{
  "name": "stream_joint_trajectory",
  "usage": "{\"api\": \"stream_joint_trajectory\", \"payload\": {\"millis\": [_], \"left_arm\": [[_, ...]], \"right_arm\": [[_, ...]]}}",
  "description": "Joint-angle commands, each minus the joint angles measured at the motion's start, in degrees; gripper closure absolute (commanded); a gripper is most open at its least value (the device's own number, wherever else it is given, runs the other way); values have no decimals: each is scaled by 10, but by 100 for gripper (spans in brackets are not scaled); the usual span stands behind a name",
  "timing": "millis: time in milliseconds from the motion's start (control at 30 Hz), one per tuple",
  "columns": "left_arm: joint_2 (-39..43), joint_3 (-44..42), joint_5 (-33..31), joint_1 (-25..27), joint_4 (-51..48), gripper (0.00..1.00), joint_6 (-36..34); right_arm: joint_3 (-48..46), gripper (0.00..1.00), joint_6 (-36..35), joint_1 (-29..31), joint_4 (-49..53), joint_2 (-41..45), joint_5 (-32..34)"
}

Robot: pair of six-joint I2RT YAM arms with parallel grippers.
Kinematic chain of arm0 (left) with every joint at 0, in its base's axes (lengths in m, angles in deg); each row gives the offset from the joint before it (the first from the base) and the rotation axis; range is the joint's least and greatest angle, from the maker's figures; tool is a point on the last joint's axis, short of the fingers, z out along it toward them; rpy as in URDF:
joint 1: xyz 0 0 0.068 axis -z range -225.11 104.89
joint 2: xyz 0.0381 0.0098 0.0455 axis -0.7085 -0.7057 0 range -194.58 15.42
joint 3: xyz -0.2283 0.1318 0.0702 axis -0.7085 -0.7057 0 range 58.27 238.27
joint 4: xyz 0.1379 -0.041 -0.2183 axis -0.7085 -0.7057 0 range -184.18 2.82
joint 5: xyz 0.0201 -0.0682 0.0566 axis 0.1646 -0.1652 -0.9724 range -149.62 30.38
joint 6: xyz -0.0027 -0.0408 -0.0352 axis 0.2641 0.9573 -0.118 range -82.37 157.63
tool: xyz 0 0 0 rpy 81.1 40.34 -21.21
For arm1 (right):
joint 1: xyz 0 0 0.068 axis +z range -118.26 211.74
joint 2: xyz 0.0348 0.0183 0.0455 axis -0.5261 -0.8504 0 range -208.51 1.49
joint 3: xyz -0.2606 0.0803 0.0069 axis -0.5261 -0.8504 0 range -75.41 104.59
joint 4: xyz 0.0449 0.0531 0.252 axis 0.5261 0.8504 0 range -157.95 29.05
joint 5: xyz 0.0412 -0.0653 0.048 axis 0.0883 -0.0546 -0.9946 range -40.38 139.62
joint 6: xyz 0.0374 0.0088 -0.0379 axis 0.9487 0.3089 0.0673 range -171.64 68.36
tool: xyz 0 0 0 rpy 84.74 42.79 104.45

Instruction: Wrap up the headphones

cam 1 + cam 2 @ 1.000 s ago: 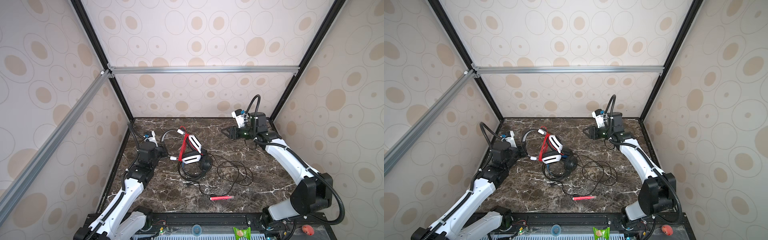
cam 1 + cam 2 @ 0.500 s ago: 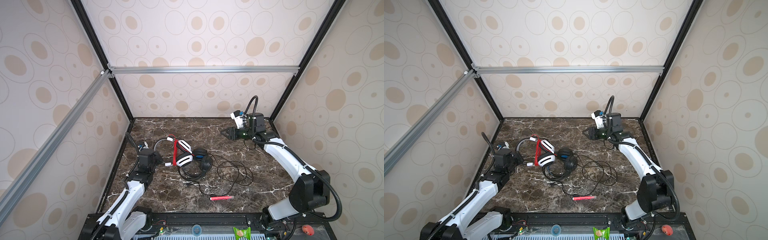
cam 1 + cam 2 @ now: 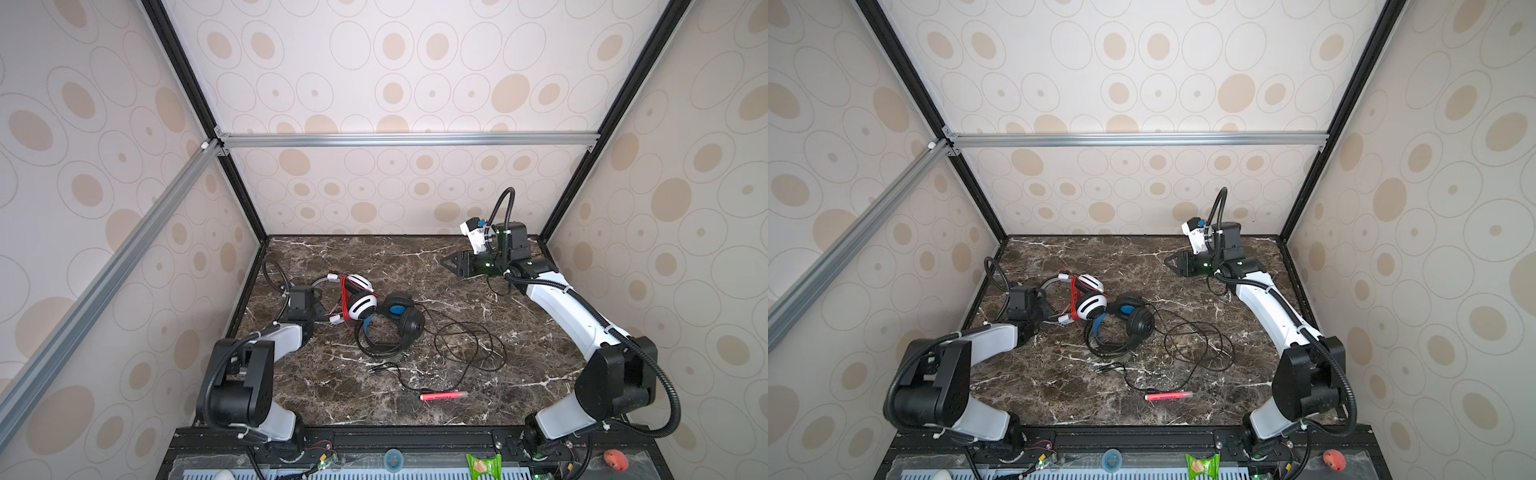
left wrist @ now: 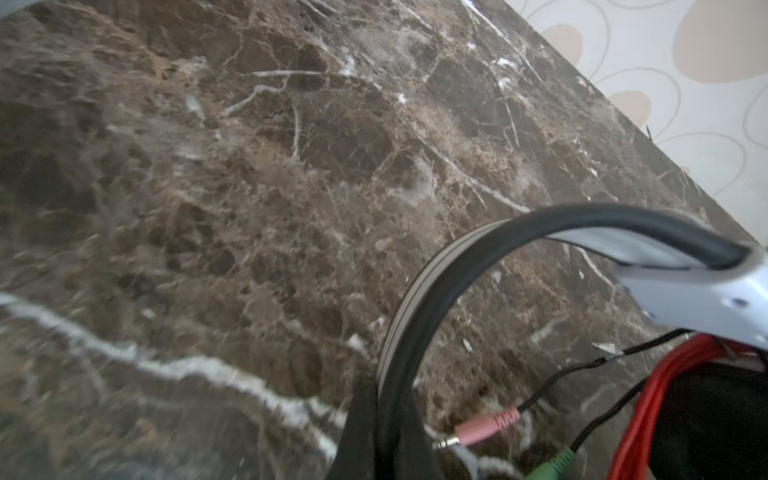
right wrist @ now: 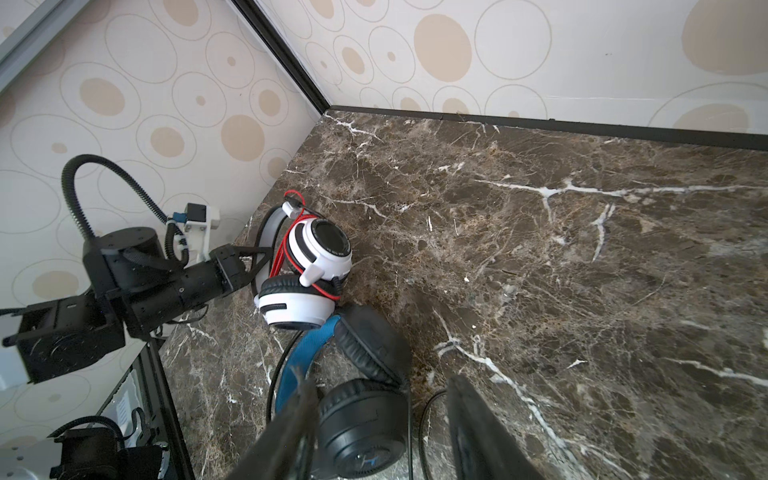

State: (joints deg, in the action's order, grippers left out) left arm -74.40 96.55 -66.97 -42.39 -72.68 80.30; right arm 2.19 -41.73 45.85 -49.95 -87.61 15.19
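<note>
The white headphones [image 3: 360, 300] [image 3: 1090, 306] [image 5: 312, 266], with red cord looped round them, lie at the table's left. My left gripper [image 3: 323, 311] [image 3: 1047, 311] [image 5: 246, 266] is shut on their grey band [image 4: 415, 316]. Pink [image 4: 482, 430] and green [image 4: 552, 463] plugs lie beside the band. The black headphones [image 3: 401, 323] [image 3: 1134, 323] [image 5: 361, 415] with blue-lined band touch the white ones on the right; their black cord [image 3: 469, 345] sprawls loose. My right gripper [image 3: 451, 262] [image 3: 1173, 262] [image 5: 382, 384] hovers open and empty at the back right.
A pink-red pen [image 3: 442, 395] [image 3: 1167, 395] lies near the front edge beside the black cord's end. The left wall stands close behind my left arm. Bare marble table [image 3: 374, 257] stretches between the headphones and the back wall.
My left arm has drawn back and folded low, pulling the white headphones a little to the left and down beside the black pair. The right gripper has barely shifted.
</note>
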Motion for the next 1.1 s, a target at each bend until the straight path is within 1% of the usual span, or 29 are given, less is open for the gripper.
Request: {"api": "stream_joint_trajectory", "payload": {"millis": [0,200,333,400,467,600,633,700,767,867,967,1000,1067], "left_arm": [[-61,78,-6,-11,64,100,27],[-180,189,12,-16,47,100,28],[-223,245,13,-17,20,100,27],[-242,277,1,-17,-23,100,26],[-255,293,-10,-17,-35,99,21],[-273,326,-19,-17,-51,72,10],[-276,332,-18,-16,-54,68,8],[-277,345,-15,-17,-57,53,-1],[-278,361,-16,-17,-74,42,-7],[-266,374,-18,-16,-88,28,-22],[-237,374,-20,-17,-114,13,-27],[-223,371,-18,-15,-122,9,-28],[-189,345,-13,-13,-131,4,-33]], "right_arm": [[28,47,-12,-1,9,-18,1],[55,47,-10,-3,7,-41,-1],[54,48,-1,-4,-7,-48,-1],[52,47,2,-5,-12,-51,-2],[51,48,4,-7,-16,-54,-5],[51,47,10,-9,-27,-59,-8],[51,47,11,-9,-29,-60,-8],[54,47,13,-10,-32,-62,-10],[53,48,15,-10,-35,-61,-11],[51,48,16,-10,-36,-56,-9],[48,48,16,-10,-31,-46,0],[47,48,15,-10,-27,-43,10],[50,47,17,-10,-7,-41,40]]}}
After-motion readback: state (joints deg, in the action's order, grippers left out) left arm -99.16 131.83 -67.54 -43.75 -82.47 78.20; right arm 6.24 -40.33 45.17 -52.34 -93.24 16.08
